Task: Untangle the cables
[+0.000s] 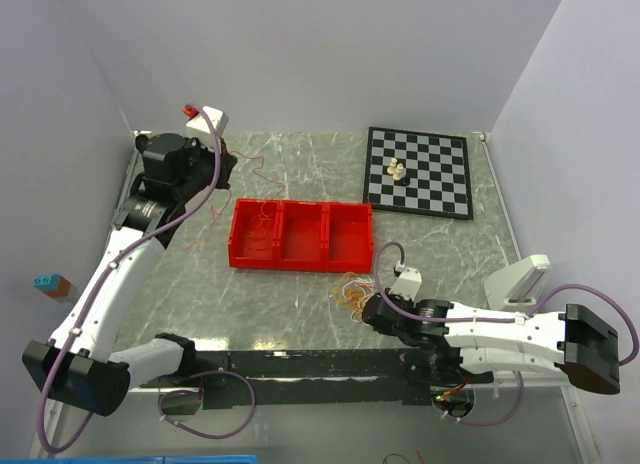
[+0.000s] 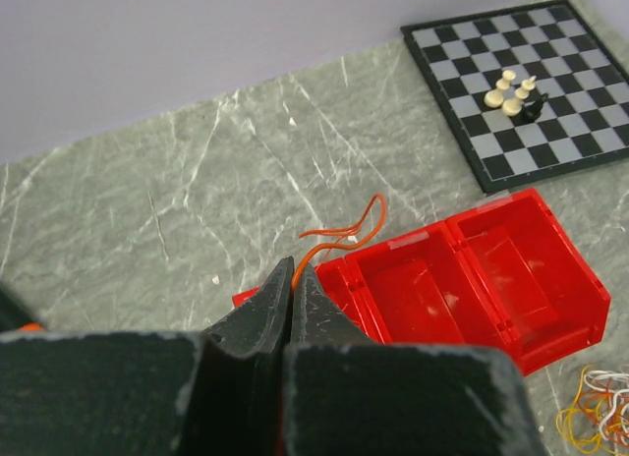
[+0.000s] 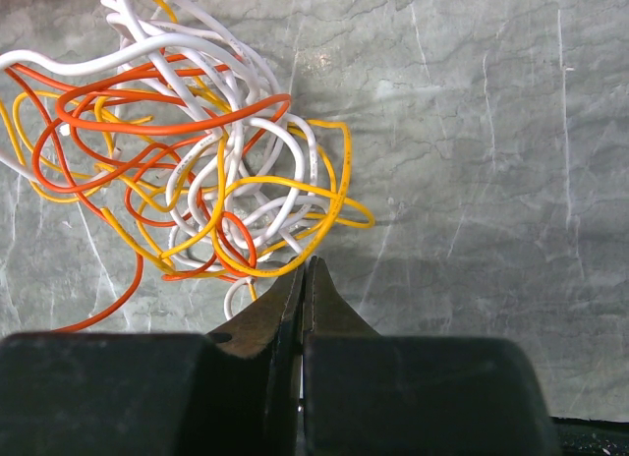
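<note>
Cable clump (image 3: 197, 151): orange, yellow and white loops on the counter (image 3: 472, 132), cut off at the left frame edge. Right tool (image 3: 306, 264) clenched, tips touching the clump's near edge; cannot tell whether a strand is caught. Left tool (image 2: 294, 269), well apart, clenched on a single orange cable (image 2: 344, 232). Its near end is hidden between the fingers, and it loops beside the red bin (image 2: 491, 269).
</note>
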`<move>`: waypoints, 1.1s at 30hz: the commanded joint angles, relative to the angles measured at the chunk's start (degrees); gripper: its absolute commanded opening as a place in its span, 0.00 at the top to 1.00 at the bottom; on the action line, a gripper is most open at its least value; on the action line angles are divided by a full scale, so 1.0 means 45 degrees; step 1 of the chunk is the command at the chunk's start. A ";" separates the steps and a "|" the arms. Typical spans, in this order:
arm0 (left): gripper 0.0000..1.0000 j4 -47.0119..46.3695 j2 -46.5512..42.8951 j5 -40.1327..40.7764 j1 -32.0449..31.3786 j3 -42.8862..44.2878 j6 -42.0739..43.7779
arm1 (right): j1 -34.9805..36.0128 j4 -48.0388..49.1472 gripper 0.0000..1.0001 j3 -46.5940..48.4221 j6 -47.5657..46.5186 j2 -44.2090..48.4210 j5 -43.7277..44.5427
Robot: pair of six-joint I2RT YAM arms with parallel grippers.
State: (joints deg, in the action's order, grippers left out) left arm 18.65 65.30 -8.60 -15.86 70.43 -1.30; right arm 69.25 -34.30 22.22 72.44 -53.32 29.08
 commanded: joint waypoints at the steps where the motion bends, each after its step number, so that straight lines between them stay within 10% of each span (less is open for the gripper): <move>1: 0.99 -0.0199 0.0274 0.1343 -0.0421 0.0461 -0.0920 | 0.0118 -0.0170 1.00 0.0043 0.0249 0.0130 0.0276; 33: 0.99 -0.1938 0.2677 0.0719 -0.1261 0.1557 -0.3189 | 0.0099 0.0475 1.00 -0.0191 0.0542 -0.0359 0.0003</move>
State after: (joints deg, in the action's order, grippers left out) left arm 11.84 76.90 -6.72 -21.58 78.06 -15.73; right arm 69.25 -33.17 20.88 73.91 -54.46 29.12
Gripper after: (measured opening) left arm 0.024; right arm 0.011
